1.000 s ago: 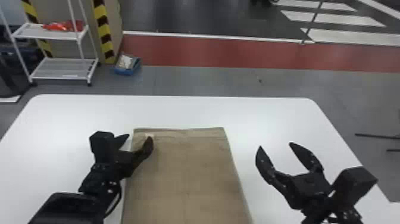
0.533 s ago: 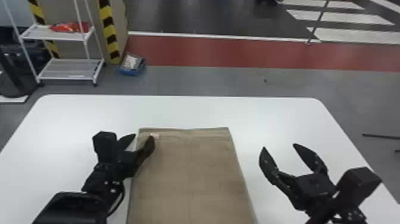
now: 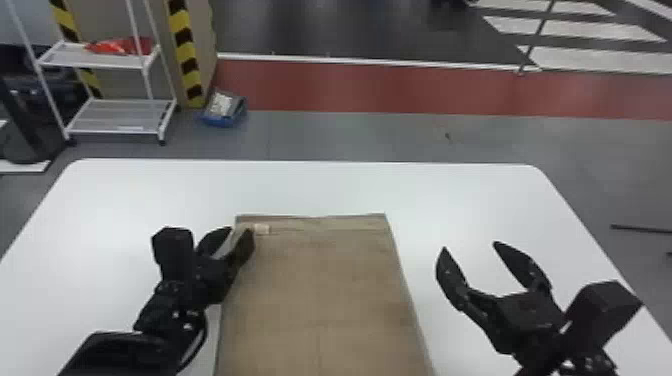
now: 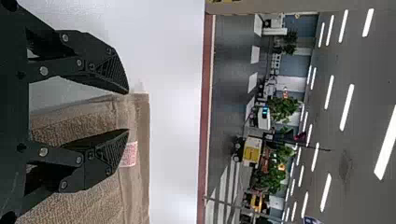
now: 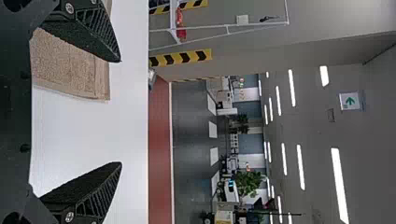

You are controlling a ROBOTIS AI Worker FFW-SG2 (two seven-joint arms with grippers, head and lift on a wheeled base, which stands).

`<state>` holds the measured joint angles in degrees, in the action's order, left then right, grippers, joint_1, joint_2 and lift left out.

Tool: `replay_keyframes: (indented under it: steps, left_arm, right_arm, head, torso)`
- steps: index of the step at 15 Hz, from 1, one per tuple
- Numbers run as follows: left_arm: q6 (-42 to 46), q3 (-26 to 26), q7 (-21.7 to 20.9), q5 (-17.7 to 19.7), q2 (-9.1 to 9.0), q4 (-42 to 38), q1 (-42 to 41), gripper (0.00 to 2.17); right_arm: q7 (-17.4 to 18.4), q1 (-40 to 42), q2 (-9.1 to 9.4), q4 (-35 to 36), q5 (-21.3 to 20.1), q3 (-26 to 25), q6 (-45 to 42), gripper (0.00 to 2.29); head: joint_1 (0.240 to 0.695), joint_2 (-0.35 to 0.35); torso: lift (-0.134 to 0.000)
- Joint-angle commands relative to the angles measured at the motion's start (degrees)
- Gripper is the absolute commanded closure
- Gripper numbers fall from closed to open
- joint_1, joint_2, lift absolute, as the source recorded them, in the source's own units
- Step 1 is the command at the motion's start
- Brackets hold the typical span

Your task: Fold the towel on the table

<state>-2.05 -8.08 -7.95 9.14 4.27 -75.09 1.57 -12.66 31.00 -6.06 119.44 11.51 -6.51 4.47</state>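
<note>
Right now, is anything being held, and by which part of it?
Nothing is held: the left hand is open at the far left corner of the towel, the right hand open to its right.

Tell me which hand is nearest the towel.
The left hand, its open fingers at the far left corner of the towel; the right hand is to the right, over the white table.

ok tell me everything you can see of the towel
The towel is brown, rough-looking cloth with a smoother band along its far edge and a pale label near its far left corner. It lies mostly flat on the table. The open left tool straddles its left edge; whether they touch, I can't tell.
</note>
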Motion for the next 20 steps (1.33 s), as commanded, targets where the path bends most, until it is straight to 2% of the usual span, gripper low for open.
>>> replay_keyframes:
  steps: [1, 6, 7, 8, 9, 13, 14, 15, 20]
  left_arm:
    - [-0.02, -0.09, -0.05, -0.08, 0.04, -0.49, -0.42, 0.7]
    - [-0.02, -0.62, -0.67, -0.44, -0.31, -0.49, -0.25, 0.7]
    - [-0.02, -0.62, -0.67, -0.52, -0.31, -0.49, -0.25, 0.79]
    - [-0.02, -0.71, -0.05, -0.52, -0.4, -0.49, -0.25, 1.17]
    - [-0.02, -0.71, 0.12, -0.52, -0.4, -0.49, -0.25, 1.39]
    - [-0.02, -0.62, 0.04, -0.7, -0.31, -1.46, -1.04, 1.42]
    - [-0.02, -0.35, 0.04, -0.7, -0.22, -2.25, -1.65, 1.51]
    - [-0.19, -0.09, 0.12, -0.7, -0.22, -3.13, -2.01, 1.83]
    - [-0.19, 0.17, -0.14, -0.52, 0.04, -7.44, -4.73, 1.87]
  right_arm:
    - [0.0, 0.03, 0.0, 0.0, 0.0, 0.1, 0.06, 0.1]
    - [0.0, 0.03, -0.44, 0.0, 0.7, 0.01, 0.06, 0.1]
    - [0.0, 0.03, -0.79, 0.0, 1.06, 0.01, 0.06, 0.1]
    - [0.0, 0.03, -1.14, 0.0, 1.23, 0.01, 0.06, 0.1]
    - [0.0, 0.03, -1.41, 0.0, 1.58, -0.17, 0.06, 0.1]
    - [0.0, 0.03, -1.76, -0.09, 2.37, -0.26, 0.06, 0.1]
    - [0.0, 0.03, -1.76, -0.09, 2.37, -0.17, 0.06, 0.1]
    - [0.0, -0.06, -1.76, -0.09, 2.37, -0.17, 0.06, 0.1]
    - [0.09, -0.41, -1.67, -0.53, 2.29, -0.08, 0.23, 0.1]
  head:
    - [0.695, -0.103]
    - [0.695, -0.112]
    - [0.695, -0.114]
    - [0.695, -0.115]
    - [0.695, -0.116]
    - [0.695, -0.119]
    - [0.695, -0.119]
    - [0.695, -0.119]
    - [0.695, -0.113]
  torso:
    - [-0.109]
    - [-0.109]
    - [-0.109]
    - [-0.109]
    - [-0.109]
    - [-0.109]
    - [-0.109]
    - [-0.109]
    - [-0.109]
